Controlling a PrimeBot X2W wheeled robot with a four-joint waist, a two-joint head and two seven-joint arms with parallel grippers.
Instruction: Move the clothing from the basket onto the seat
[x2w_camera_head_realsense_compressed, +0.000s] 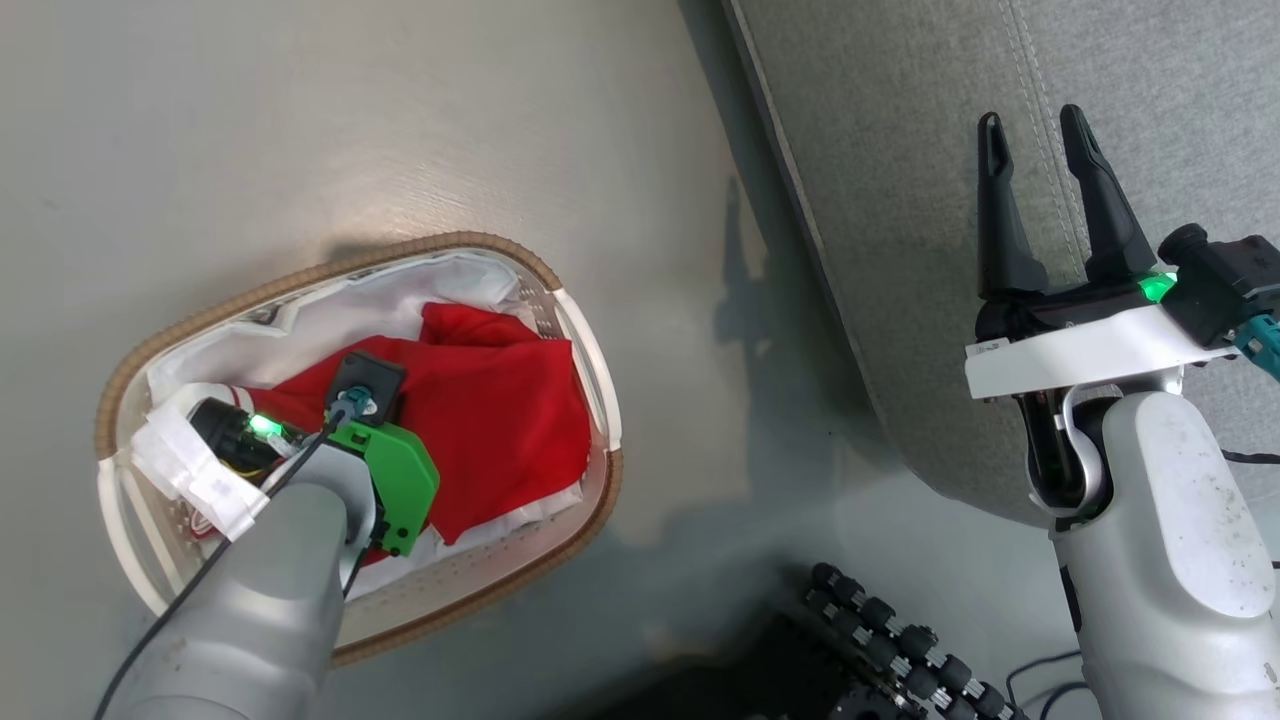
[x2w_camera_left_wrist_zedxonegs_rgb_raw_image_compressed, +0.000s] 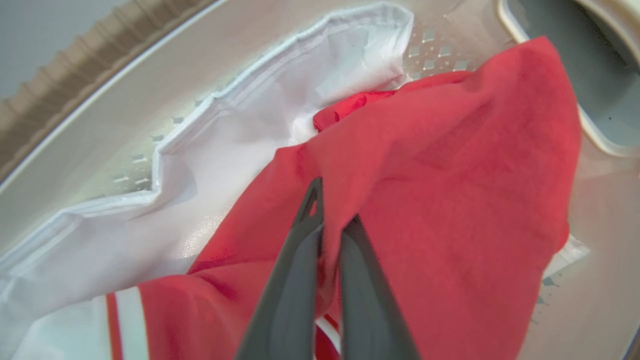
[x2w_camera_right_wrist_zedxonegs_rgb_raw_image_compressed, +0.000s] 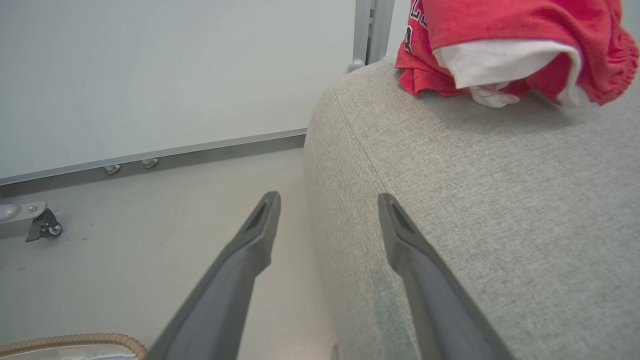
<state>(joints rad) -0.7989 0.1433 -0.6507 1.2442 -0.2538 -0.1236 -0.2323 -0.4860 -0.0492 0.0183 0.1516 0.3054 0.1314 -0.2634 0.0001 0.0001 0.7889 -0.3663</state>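
My left gripper (x2w_camera_left_wrist_zedxonegs_rgb_raw_image_compressed: 334, 205) is down in the basket (x2w_camera_head_realsense_compressed: 480, 245), its two fingers drawn together on a raised fold of the red clothing (x2w_camera_left_wrist_zedxonegs_rgb_raw_image_compressed: 450, 175). The cloth is pinched between the tips. How deep the bite goes I cannot tell, since the fabric bunches over the lower part of the fingers. From the head camera, my forearm and the green wrist bracket (x2w_camera_head_realsense_compressed: 400, 480) cover the spot where the fingers meet the cloth. The rest of the clothing spreads away from the grip across the white liner (x2w_camera_left_wrist_zedxonegs_rgb_raw_image_compressed: 225, 150), with a white-striped hem cut off at the bottom of the left wrist view.

My right gripper (x2w_camera_head_realsense_compressed: 1030, 122) hangs with its fingers spread apart, holding nothing, over the near edge of the seat (x2w_camera_head_realsense_compressed: 900, 150). Farther along the seat lies a second red garment (x2w_camera_right_wrist_zedxonegs_rgb_raw_image_compressed: 500, 30), well clear of those fingers. Its dark lettering is cropped by the frame's top and is unreadable.
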